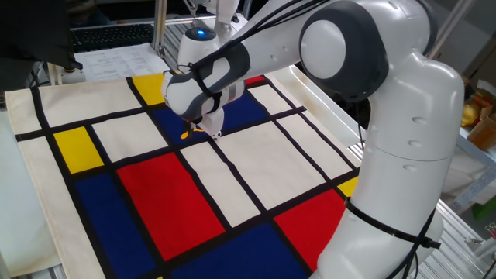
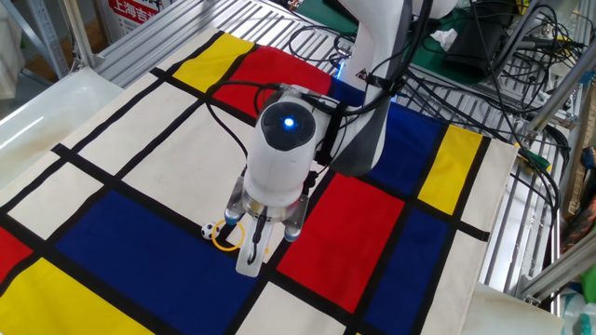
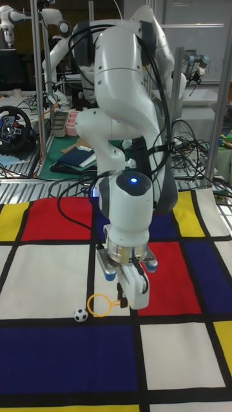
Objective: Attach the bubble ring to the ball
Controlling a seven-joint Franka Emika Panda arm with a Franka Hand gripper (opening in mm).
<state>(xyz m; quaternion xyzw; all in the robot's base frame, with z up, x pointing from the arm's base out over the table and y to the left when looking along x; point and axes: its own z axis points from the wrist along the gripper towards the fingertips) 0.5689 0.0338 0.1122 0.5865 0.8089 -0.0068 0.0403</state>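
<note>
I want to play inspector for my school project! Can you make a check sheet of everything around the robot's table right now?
Surface: a cloth with red, blue, yellow and white blocks and black lines covers the table.
Job's things: the ball sits on a black line; the bubble ring is right beside it, its yellow hoop nearly touching the ball, its handle at the tool.
Clutter: nothing seen on the cloth.
Tool: the tool is low over the cloth, closed on the ring's handle.
Cables: black cables lie on the metal racks past the cloth; one runs along the arm.
Surroundings: a steering wheel, books and another robot arm stand behind.
</note>
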